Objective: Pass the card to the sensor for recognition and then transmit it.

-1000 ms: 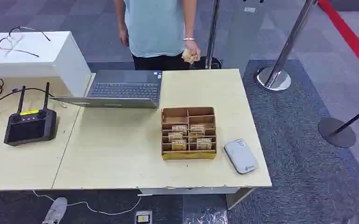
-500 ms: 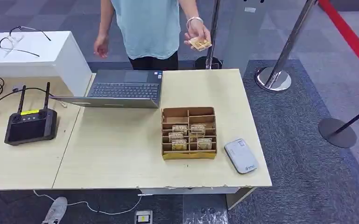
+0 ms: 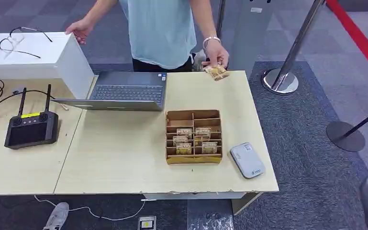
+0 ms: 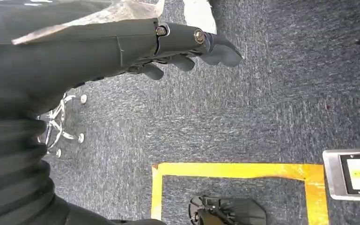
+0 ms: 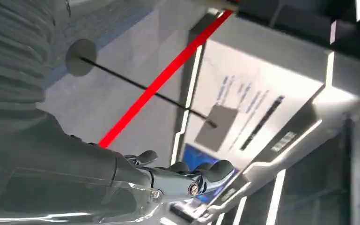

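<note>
A person's hand holds a card at the far edge of the table, beyond the cardboard box of cards and the grey sensor just beside it. The left hand hangs over the carpet with fingers loosely apart and holding nothing; the right hand is likewise unloaded, fingers slightly curled yet apart.
</note>
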